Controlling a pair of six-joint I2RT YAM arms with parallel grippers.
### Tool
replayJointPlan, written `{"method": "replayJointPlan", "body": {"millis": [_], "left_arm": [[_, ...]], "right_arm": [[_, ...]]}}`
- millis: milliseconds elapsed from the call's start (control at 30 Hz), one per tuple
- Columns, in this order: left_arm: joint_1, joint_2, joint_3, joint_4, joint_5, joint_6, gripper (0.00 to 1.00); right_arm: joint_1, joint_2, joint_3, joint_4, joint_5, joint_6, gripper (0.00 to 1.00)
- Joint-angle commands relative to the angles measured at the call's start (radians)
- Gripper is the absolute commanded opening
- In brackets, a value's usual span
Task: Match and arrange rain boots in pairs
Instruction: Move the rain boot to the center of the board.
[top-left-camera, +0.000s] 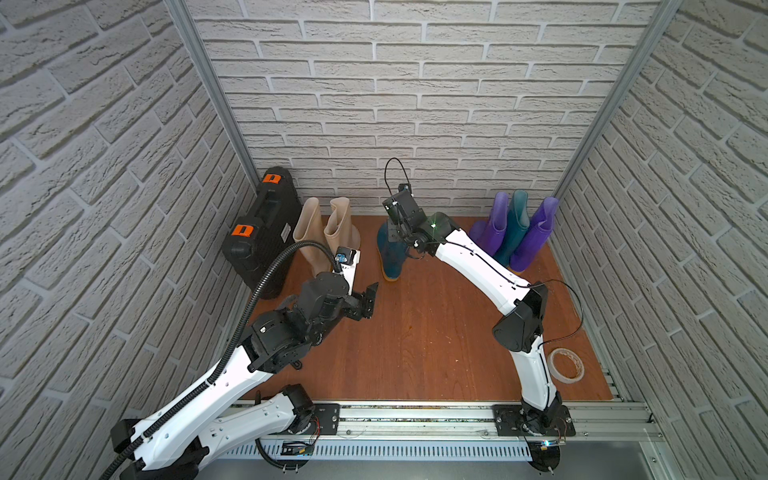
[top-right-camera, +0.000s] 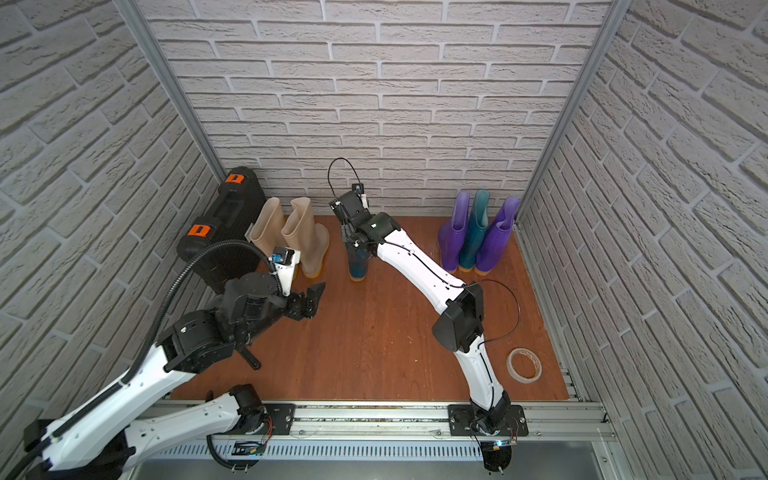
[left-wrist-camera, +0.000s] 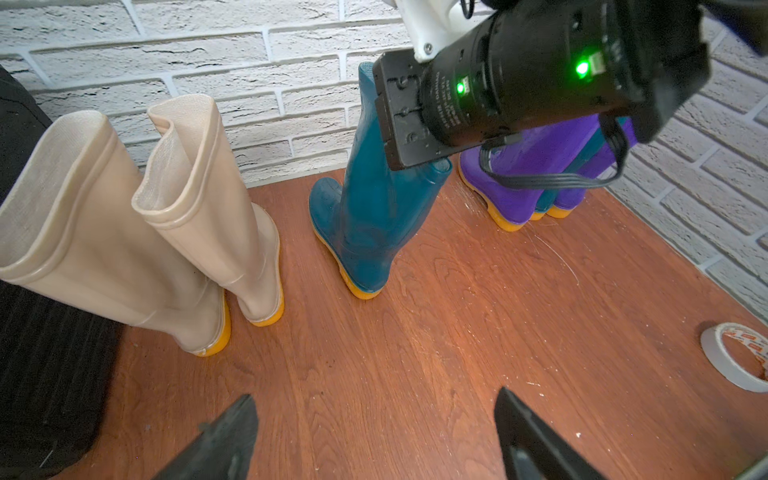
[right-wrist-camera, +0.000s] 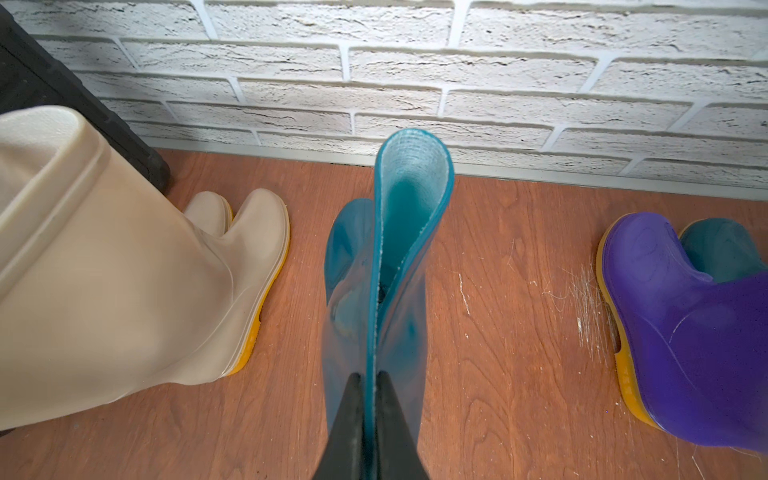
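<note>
One teal boot (left-wrist-camera: 374, 224) stands upright under the R end effector (right-wrist-camera: 370, 378), rim pinched flat. Its mate (top-left-camera: 514, 232) stands rightward btwn purple boots (top-left-camera: 536, 239); L end effector (left-wrist-camera: 374, 397), spread, empty, is nearer the front.

You were looking at glossy, smooth rubber on the beige boots (left-wrist-camera: 83, 232), the teal boot (right-wrist-camera: 374, 299) and the purple boots (right-wrist-camera: 685, 340). The purple sheen carried fine scratches. Inside the teal shaft you could see a matt, woven, cloth-like lining, and the beige shafts showed the same textured weave. The floor (left-wrist-camera: 457, 353) was wood-grained board, semi-matt and scuffed with pale scratches. The walls (top-left-camera: 374, 83) looked rough and matt, with a brick texture. The black case (top-left-camera: 266, 208) was matt ribbed plastic. The tape roll (left-wrist-camera: 711, 357) looked papery. The rail (top-left-camera: 415, 415) was brushed metal.
</note>
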Motion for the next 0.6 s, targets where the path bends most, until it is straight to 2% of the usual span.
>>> {"method": "replayJointPlan", "body": {"millis": [0,400,500,567], "left_arm": [[0.003,-0.019,-0.01,-0.003,-0.018,0.001,0.89],[0.004,-0.01,-0.005,0.003,-0.014,0.005,0.9],[0.005,-0.008,-0.002,0.002,-0.014,0.008,0.9],[0.006,-0.008,0.0,0.001,-0.014,0.009,0.91]], "right_arm": [[0.01,-0.011,0.058,0.138,0.076,0.03,0.06],[0.012,0.029,0.089,0.129,0.06,0.047,0.07],[0.01,0.037,0.098,0.125,0.054,0.047,0.11],[0.007,0.043,0.1,0.128,0.044,0.047,0.2]]}}
